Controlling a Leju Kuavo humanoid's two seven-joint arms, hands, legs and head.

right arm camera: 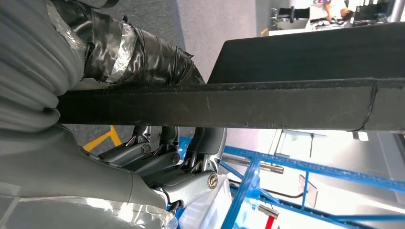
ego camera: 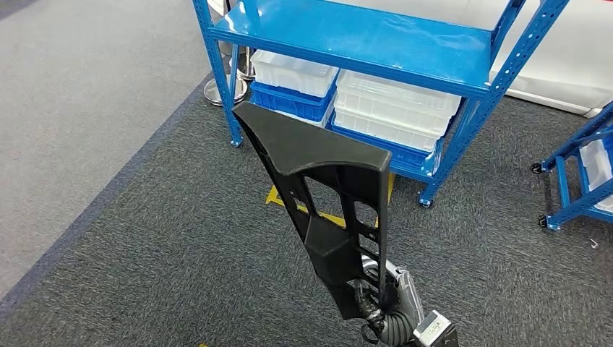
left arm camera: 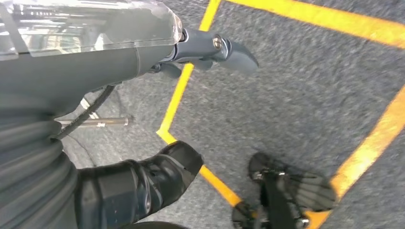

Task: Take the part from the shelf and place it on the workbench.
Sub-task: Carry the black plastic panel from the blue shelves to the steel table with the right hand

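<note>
Part [ego camera: 318, 188] is off the blue shelf [ego camera: 376, 36] and in my right hand [ego camera: 387, 307], which grasps it at its narrow lower end; the long black piece stands up and leans away from me, its wide end reaching toward the shelf's near-left leg. I judge the low grip was chosen because the narrow end is what the fingers can close around; in the right wrist view the grey fingers [right arm camera: 181, 157] curl under the part's flat edge and the taped thumb [right arm camera: 138, 57] presses from the other side. The shelf's lower level holds white bins [ego camera: 397, 101] stacked on blue trays [ego camera: 293, 101], just behind the part's tip. My left hand [left arm camera: 143, 176] hangs over grey carpet with yellow floor tape [left arm camera: 186, 81]; it holds nothing and its fingers sit apart, released. The workbench cannot be located from here. The shelf's upper levels are cut off, and a second blue frame [ego camera: 578, 173], well apart from the shelf, is only partly visible. Carry phase, I judge; placement not yet done.
</note>
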